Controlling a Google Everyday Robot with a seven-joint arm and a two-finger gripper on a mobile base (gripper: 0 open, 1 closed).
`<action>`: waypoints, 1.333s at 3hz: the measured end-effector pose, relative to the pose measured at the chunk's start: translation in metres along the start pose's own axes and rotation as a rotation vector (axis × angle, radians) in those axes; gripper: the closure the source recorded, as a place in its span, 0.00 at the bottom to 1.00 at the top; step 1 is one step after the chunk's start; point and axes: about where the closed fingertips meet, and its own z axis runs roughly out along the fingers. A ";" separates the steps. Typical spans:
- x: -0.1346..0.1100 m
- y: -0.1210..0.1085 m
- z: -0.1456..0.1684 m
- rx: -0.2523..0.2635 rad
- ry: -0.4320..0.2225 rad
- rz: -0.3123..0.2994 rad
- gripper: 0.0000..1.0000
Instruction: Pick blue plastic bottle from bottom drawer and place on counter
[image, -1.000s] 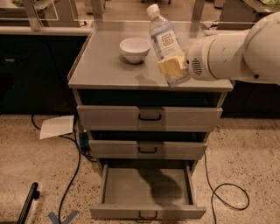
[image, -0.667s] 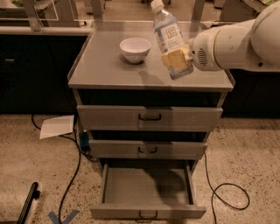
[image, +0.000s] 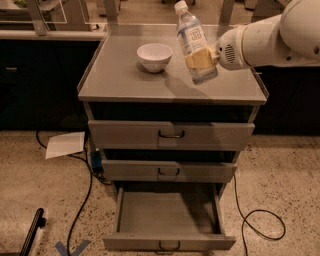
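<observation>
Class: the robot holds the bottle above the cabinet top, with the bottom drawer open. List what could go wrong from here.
1. The blue plastic bottle is tilted in the gripper above the counter; released like this, it may topple and roll.
2. The white bowl sits nearby; a sideways move could knock it.
3. The bottom drawer stands open, so the base might bump it.

Your white arm (image: 285, 32) extends from the far right edge toward the left, roughly level. Its rounded wrist (image: 231, 48) ends in the pincer (image: 201, 59), right of centre at the far side, tan fingers (image: 196, 60) clamped on the lower body of the tilted blue plastic bottle (image: 189, 31).
</observation>
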 end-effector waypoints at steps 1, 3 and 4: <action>0.012 -0.007 0.021 -0.039 0.041 0.047 1.00; 0.030 -0.012 0.042 -0.071 0.113 0.106 1.00; 0.035 -0.015 0.046 -0.071 0.143 0.130 1.00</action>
